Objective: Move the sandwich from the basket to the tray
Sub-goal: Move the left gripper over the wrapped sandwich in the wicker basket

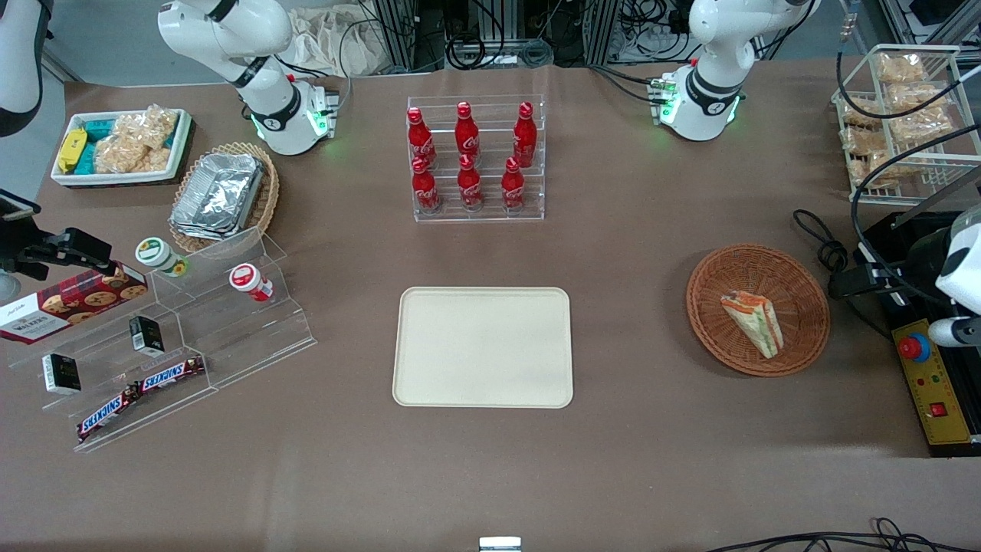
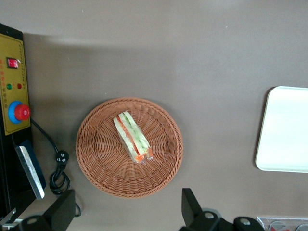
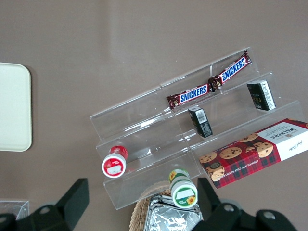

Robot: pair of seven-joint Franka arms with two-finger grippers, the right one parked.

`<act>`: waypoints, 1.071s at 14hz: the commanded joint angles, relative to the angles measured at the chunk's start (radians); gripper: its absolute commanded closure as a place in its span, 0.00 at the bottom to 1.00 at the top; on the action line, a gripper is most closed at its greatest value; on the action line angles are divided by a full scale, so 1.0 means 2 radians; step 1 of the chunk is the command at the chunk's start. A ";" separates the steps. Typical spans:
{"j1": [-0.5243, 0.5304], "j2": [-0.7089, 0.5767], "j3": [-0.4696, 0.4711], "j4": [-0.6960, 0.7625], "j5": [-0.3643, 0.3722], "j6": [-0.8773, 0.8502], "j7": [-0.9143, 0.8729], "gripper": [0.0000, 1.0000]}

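- The left arm's gripper point(image 2: 127, 214) hangs high above the table's working-arm end, fingers point(image 2: 191, 204) spread wide, holding nothing.
- Beneath it, the wrapped sandwich point(image 2: 133, 136) lies in the reddish-brown wicker basket point(image 2: 98, 166).
- The cream tray point(image 1: 483, 346) sits mid-table, well apart from the basket.

Wrapped sandwich point(image 1: 752, 323) lies in basket point(image 1: 713, 276); cream tray point(image 1: 483, 346) sits apart.
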 commanded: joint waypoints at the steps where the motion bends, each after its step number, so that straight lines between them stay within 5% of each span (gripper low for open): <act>1: 0.003 -0.003 0.003 -0.045 -0.002 -0.005 0.004 0.01; 7: 0.005 -0.018 0.042 -0.188 -0.005 0.104 0.000 0.01; 15: 0.003 0.003 0.054 -0.315 -0.007 0.319 -0.169 0.01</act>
